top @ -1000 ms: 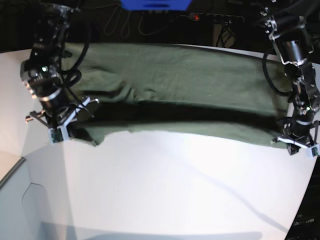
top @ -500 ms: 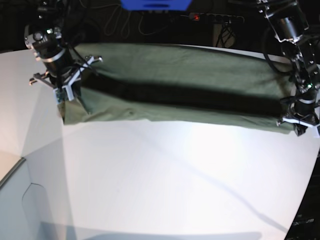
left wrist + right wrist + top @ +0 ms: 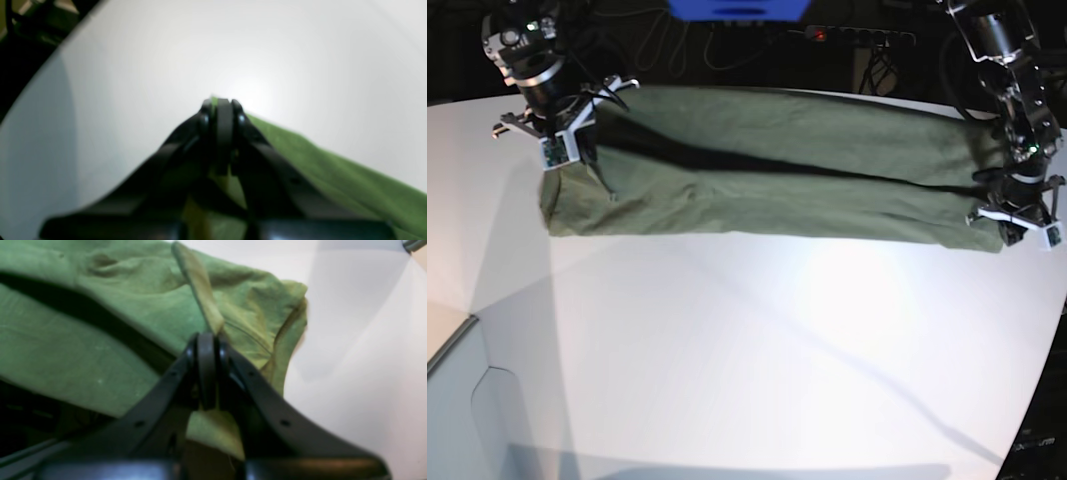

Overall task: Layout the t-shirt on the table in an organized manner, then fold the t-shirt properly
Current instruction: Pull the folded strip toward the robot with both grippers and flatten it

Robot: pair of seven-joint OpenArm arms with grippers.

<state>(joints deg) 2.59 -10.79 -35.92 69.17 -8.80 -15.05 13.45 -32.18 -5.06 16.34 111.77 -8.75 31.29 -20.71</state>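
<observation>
- Behind the table (image 3: 747,350), along its far edge, I see a blue object (image 3: 738,9), a dark power strip (image 3: 857,36) with a small red light, and loose cables (image 3: 677,45) in the dark; none of it reaches the cloth.
- On the base view's left, my right gripper (image 3: 555,152) hangs over the left end of the t-shirt (image 3: 767,180), its arm coming down from the far edge.
- From the right wrist view I see its jaws clenched on a narrow raised ridge of fabric, the green cloth (image 3: 100,323) spreading left of them and a bunched edge falling to the bare table on the right.
- Across the middle, the shirt lies as a long band along the far side of the table, with a dark crease running lengthwise where the front layer laps the back one.
- On the base view's right, my left gripper (image 3: 1023,226) sits at the shirt's right end.
- From the left wrist view its jaws are pinched on the very corner of the cloth (image 3: 333,176), which trails away to the right over the white top; the view is blurred.
</observation>
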